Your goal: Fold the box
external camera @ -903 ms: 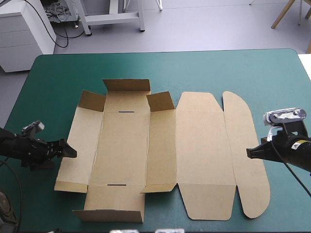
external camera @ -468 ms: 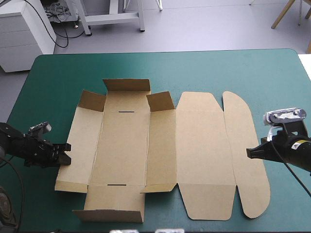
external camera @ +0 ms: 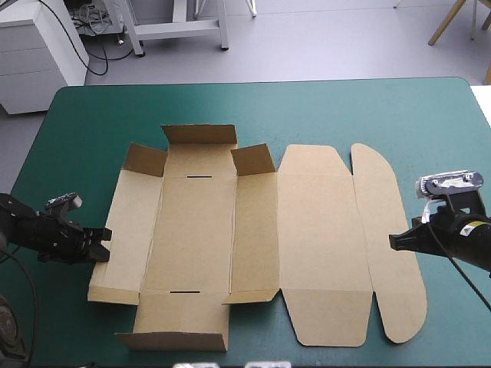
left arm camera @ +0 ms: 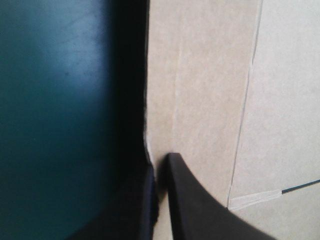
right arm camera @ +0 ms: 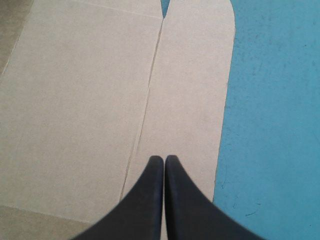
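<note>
The box (external camera: pixel 253 238) lies spread open across the middle of the counter (external camera: pixel 368 107), mostly flat on the teal-green cover. Along the far edge of its left half, three flaps stand up: a wide one (external camera: pixel 199 135) with a small one on each side (external camera: pixel 146 159) (external camera: pixel 253 159). The left pincer (external camera: pixel 102 244) is at the box's left edge, level with the near half of the left panel (external camera: pixel 126 222). In the left wrist view the fingers are almost together with the board's edge between them. One finger (left arm camera: pixel 195 205) lies on top of the brown sheet and the other is dark beneath it, against the cover, so this pincer is holding the box by its left edge. In the earliest picture this pincer reached further right, with its tip over the left panel. Just before now it had drawn back left to the edge, and it has hardly moved since. The box's near-left corner (external camera: pixel 91 297) now sits slightly further right than it did just before, and the near flap (external camera: pixel 180 318) has shifted with it. The rest of the sheet looks the same. The right pincer (external camera: pixel 393 241) has not moved in any of the pictures. It is at the right edge of the rounded end flap (external camera: pixel 383 192), about halfway along it. In the right wrist view its fingers meet in one pointed arch over that flap, closed with nothing between them.
</note>
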Robot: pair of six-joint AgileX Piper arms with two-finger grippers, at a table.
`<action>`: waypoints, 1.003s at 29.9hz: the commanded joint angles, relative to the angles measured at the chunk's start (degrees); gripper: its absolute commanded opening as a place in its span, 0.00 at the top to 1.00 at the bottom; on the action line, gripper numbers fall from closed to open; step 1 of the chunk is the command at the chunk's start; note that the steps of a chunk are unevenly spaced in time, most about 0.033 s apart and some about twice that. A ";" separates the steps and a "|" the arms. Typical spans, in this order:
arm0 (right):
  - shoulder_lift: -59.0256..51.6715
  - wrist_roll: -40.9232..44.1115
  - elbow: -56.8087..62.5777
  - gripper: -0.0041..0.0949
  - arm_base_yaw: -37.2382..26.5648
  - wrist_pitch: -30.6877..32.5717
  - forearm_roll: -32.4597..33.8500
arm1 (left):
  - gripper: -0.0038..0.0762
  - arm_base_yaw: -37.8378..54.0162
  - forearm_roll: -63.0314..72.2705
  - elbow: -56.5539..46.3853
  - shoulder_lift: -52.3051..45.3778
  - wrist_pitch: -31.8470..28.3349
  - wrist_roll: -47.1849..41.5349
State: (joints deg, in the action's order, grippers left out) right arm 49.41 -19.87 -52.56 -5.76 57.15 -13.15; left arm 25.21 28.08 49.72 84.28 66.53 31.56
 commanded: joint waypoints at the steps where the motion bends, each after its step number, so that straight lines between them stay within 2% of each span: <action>1: -0.51 -0.60 -1.30 0.97 -0.36 -2.89 -0.93 | 0.96 -0.40 2.28 1.02 -1.80 1.97 1.28; 12: -0.51 -0.80 -1.30 0.97 -0.36 -2.89 -0.93 | 0.96 -0.40 3.19 1.59 -4.47 3.05 2.48; 14: -0.51 -0.80 -1.30 0.97 -0.36 -2.89 -0.93 | 0.92 -0.40 2.57 2.04 -4.70 3.09 1.29; 17: -0.51 -0.80 -1.30 0.97 -0.36 -2.89 -0.93 | 0.77 -0.40 2.66 2.77 -4.70 3.09 0.08; 21: -0.51 -0.80 -1.30 0.97 -0.36 -2.89 -0.93 | 0.41 -0.40 5.17 3.59 -4.70 5.36 1.00; 23: -0.51 -0.80 -1.30 0.97 -0.36 -2.89 -0.93 | 0.27 -0.40 8.42 4.17 -4.70 7.83 2.40; 25: -0.51 -0.80 -1.30 0.97 -0.36 -2.89 -0.93 | 0.21 -0.40 11.02 4.99 -4.85 8.09 3.04; 30: -0.51 -0.80 -1.30 0.97 -0.36 -2.89 -0.93 | 0.21 -0.40 12.14 9.72 -5.80 8.09 1.55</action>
State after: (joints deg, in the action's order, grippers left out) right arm 49.41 -20.29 -52.56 -5.76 57.15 -13.15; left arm 25.21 36.88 55.25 80.95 69.15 34.06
